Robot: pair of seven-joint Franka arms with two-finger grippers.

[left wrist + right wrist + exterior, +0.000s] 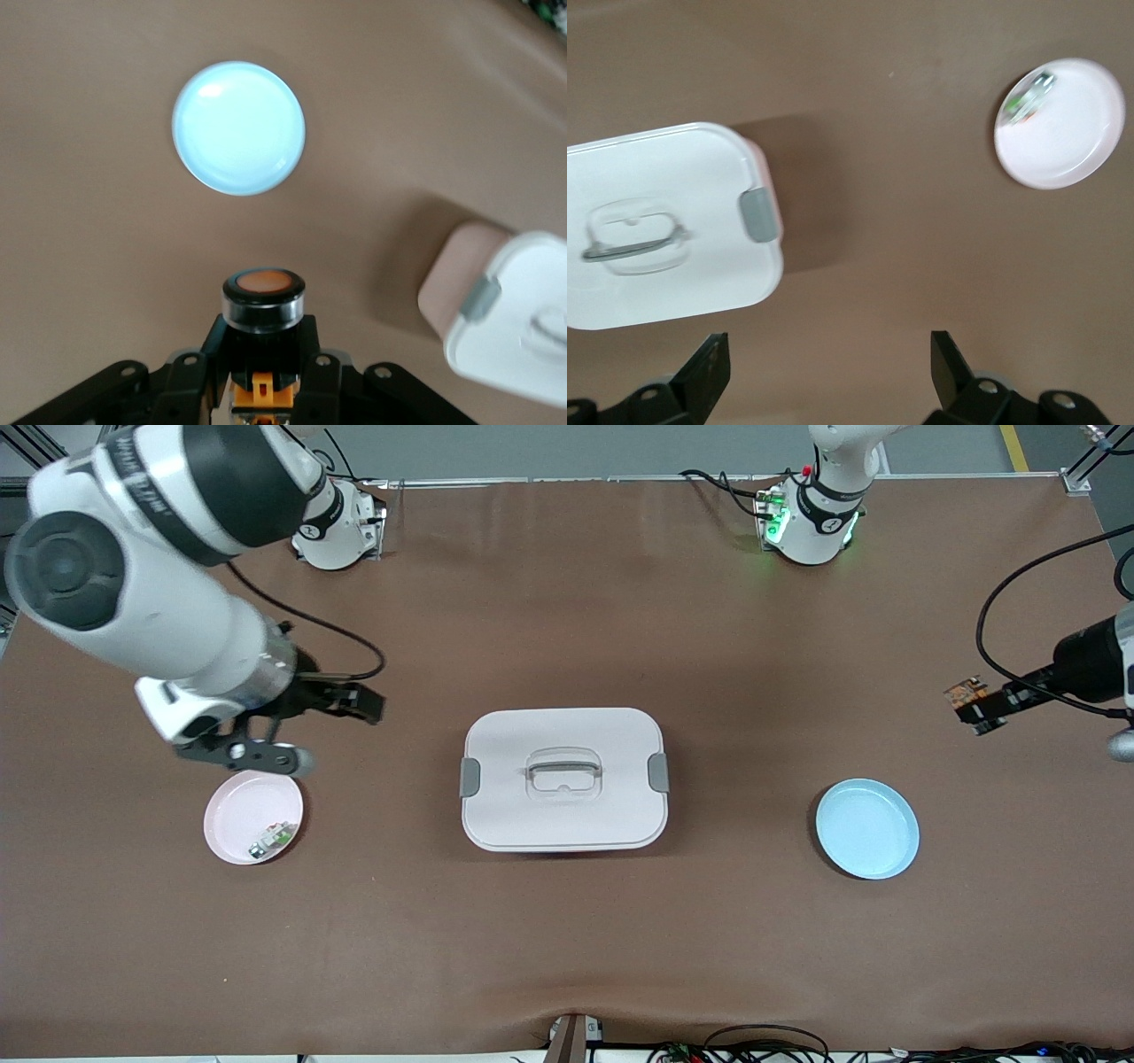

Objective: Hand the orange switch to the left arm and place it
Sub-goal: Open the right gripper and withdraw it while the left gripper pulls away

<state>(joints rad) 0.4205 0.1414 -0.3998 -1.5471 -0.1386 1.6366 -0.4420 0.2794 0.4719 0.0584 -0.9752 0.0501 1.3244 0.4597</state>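
My left gripper [982, 707] is shut on the orange switch [964, 693] and holds it in the air over the table at the left arm's end, above and apart from the blue plate [867, 828]. In the left wrist view the switch [263, 297] shows its round orange cap and black body between the fingers of the left gripper [263, 345]. My right gripper [341, 735] is open and empty, in the air over the table beside the pink plate [252, 817]. It is also open in the right wrist view [828, 354]. The white box [564, 778] stands mid-table between the plates.
A small green-and-white component [273, 839] lies in the pink plate [1060, 124]. The blue plate [238, 127] holds nothing. The box also shows in both wrist views [514, 310] [664, 221]. Cables lie along the table's front edge [762, 1045].
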